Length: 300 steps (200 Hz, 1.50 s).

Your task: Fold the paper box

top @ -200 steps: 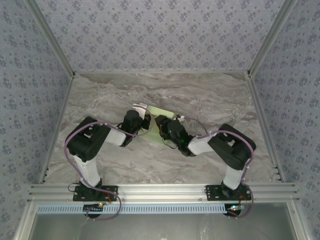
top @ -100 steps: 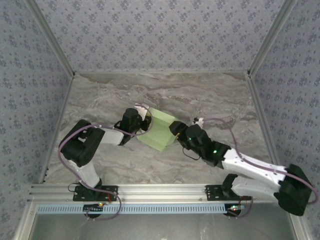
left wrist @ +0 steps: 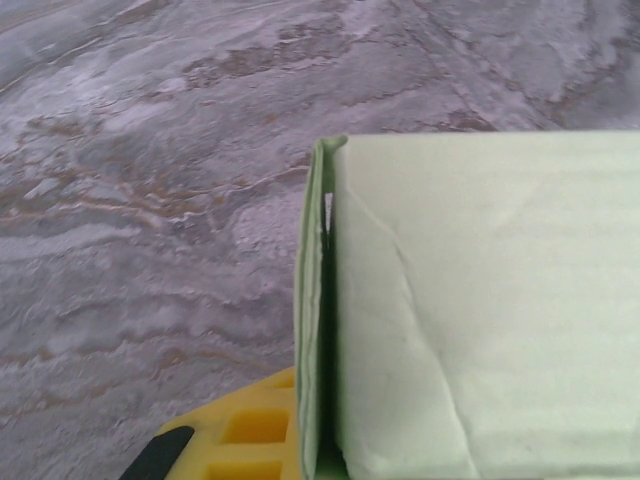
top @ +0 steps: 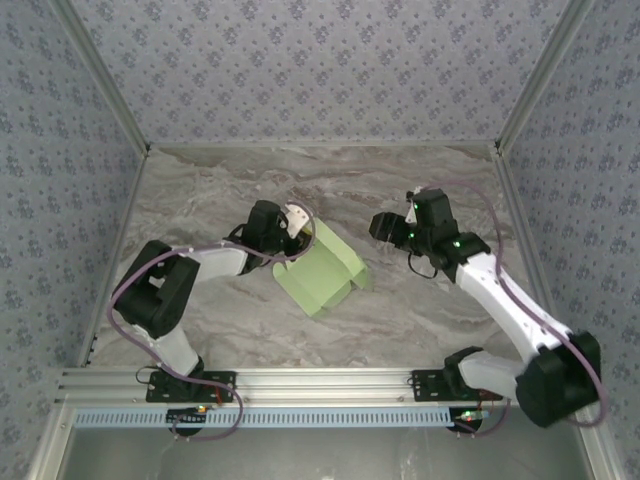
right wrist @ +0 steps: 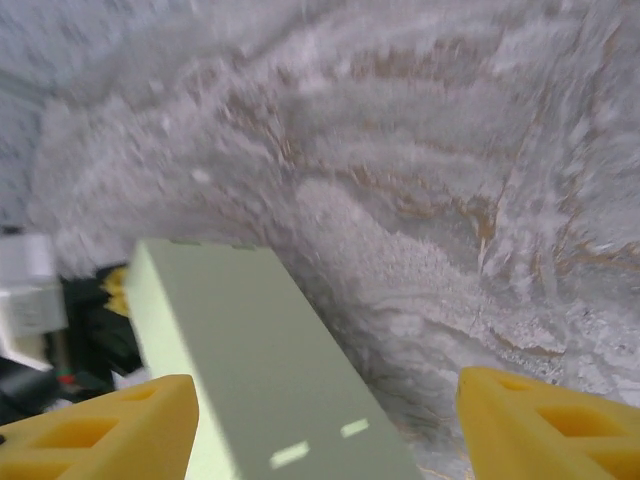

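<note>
Between left gripper (top: 295, 230) fingers: paper box (top: 322, 268) edge, pinched | right gripper (top: 384, 226): wide, empty, box well to its left | step: mid-fold, probably | next: likely tucking the end flap

a pale light-green paper box of thin card (left wrist: 490, 300) fills the right half, from the near edge to past the middle. its left wall stands as a doubled layer with a dark slit between the sheets, and a faint crease slants down the broad face. at the near edge the left gripper (left wrist: 308, 448) has its jaws closed on that wall; one yellow gridded plastic finger (left wrist: 250, 432) touches the card's left side. a grey-white, brown-veined marble-patterned counter (left wrist: 150, 200) spreads left and far.
</note>
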### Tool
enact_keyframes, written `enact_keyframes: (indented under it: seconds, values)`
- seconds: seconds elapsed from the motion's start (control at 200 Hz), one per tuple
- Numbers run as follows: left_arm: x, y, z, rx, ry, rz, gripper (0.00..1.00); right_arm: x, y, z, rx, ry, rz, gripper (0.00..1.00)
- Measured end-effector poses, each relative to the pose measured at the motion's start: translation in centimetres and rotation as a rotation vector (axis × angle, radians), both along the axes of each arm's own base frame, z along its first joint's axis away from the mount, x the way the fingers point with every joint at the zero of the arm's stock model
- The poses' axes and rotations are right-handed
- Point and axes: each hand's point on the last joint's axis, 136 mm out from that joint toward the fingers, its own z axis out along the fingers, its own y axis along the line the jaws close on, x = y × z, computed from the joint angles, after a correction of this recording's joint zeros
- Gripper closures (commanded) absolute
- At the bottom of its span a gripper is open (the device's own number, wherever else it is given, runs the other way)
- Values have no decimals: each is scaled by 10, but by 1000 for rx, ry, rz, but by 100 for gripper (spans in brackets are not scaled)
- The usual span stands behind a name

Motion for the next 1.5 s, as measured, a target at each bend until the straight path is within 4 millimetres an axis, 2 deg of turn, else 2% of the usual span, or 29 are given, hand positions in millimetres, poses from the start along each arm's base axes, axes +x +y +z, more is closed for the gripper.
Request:
enact_keyframes:
  seconds: [0.045, 0.14, 0.29, 0.38, 0.455, 0.625, 0.73, 0.939, 1.039, 1.249, 1.499]
  values:
    - [-2, -2, 1, 10, 0, -32, 91, 5, 9, -15, 10, 50, 70, 32]
    - [-4, -7, 0, 19, 0, -72, 90, 11, 34, -33, 43, 105, 195, 33]
    - [-6, -10, -11, 33, 22, -93, 90, 10, 67, -42, 83, 101, 323, 33]
    - [-10, -14, -21, 46, 38, -107, 90, 11, 76, -47, 101, 101, 354, 33]
    - [-14, -21, -27, 51, 41, -125, 90, 14, 79, -53, 108, 104, 364, 34]
    - [-19, -40, -24, 27, -3, -161, 89, 19, 82, -72, 96, 134, 376, 36]
    - [-17, -44, -26, 18, -14, -167, 87, 21, 83, -82, 83, 148, 386, 38]
    - [-15, -46, -34, 6, -1, -161, 74, 28, 80, -82, 83, 139, 386, 42]
    - [-13, -48, -31, -20, -8, -152, 68, 32, 80, -83, 91, 131, 385, 45]
    - [-13, -52, -26, -73, -62, -128, 66, 34, 80, -83, 101, 127, 385, 47]
    - [-8, -49, -42, -97, -91, -39, 73, 31, 81, -83, 117, 144, 381, 48]
